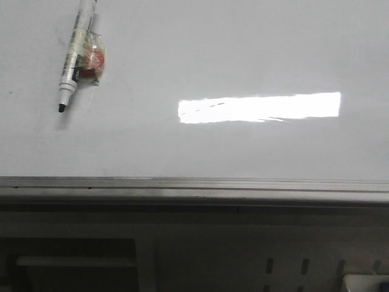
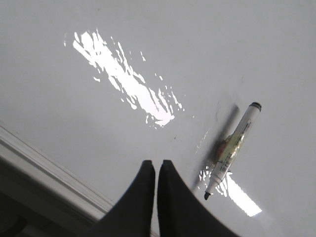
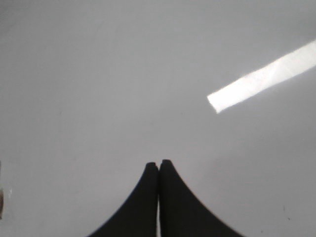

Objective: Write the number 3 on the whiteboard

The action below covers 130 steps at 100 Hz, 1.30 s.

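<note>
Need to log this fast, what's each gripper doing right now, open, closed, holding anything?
Left gripper: closed, holding nothing; the marker lies apart on the whiteboard.
Right gripper: closed, holding nothing.

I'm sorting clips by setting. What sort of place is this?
Probably a lab or office workstation: a flat whiteboard with a metal edge rail, an uncapped marker lying on it, and ceiling-light glare.

A lab-like robot workbench: a glossy whiteboard (image 1: pixel 243 48) on a grey metal rail (image 1: pixel 194 185), slotted panel (image 1: pixel 304 267) at 5 o'clock.
</note>
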Each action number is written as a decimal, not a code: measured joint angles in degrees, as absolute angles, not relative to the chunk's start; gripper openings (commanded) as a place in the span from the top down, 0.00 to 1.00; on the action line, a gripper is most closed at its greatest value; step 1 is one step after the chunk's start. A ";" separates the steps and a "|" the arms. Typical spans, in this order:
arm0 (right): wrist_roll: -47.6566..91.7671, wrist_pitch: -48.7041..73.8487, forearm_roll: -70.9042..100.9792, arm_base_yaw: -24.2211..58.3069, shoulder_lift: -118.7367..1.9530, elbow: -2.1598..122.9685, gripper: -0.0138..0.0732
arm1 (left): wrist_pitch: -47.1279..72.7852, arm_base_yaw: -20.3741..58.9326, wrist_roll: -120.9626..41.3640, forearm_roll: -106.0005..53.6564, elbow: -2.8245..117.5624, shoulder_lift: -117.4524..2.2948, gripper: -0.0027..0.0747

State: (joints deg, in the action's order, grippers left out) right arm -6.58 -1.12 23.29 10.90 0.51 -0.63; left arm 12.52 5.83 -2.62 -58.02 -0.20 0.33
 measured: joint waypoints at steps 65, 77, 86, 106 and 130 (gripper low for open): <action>-6.68 22.77 7.49 10.90 -16.21 25.53 0.42 | 35.90 6.28 -23.85 -34.84 32.79 -31.40 0.44; -6.68 23.66 7.44 10.90 -20.53 27.02 0.42 | 36.77 9.72 -33.78 -42.01 35.89 -38.78 0.44; -6.68 23.53 7.35 10.90 -22.87 27.40 0.42 | 35.69 13.11 -35.99 -43.87 37.18 -43.92 0.44; -6.68 22.97 7.35 10.90 -25.05 27.40 0.42 | 30.37 19.12 -36.75 -44.65 37.71 -53.89 0.44; -6.68 22.96 7.31 10.90 -25.23 27.40 0.42 | 22.11 23.13 -36.75 -46.07 37.98 -60.62 0.44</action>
